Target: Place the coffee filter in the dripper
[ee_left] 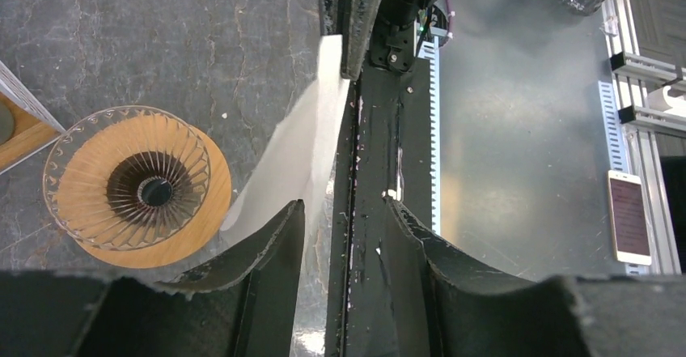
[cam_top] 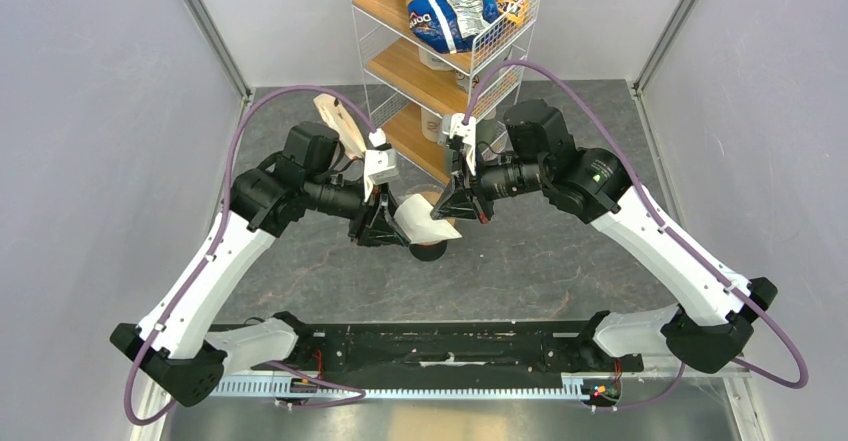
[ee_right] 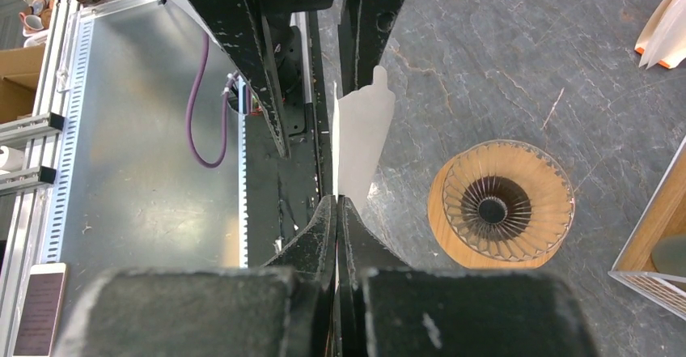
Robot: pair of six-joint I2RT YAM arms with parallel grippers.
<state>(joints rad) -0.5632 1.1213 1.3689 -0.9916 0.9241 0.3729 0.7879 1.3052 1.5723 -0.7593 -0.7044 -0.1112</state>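
Observation:
The white paper coffee filter (cam_top: 427,219) hangs in the air between my two grippers, just above the dripper (cam_top: 428,252). My right gripper (ee_right: 336,199) is shut on one edge of the filter (ee_right: 362,134). My left gripper (ee_left: 341,205) is open. The filter's near edge reaches in between its jaws, beside the left finger (ee_left: 279,235). The dripper, a tan ring with a ribbed clear cone and a dark centre hole, stands on the grey table in both wrist views (ee_left: 137,187) (ee_right: 500,205). It has nothing in it.
A white wire shelf rack (cam_top: 520,21) with a blue chips bag (cam_top: 445,1) stands just behind the grippers. A beige packet of filters (cam_top: 338,126) leans at its left, also in the right wrist view (ee_right: 667,29). A phone (ee_left: 629,215) lies on the metal apron.

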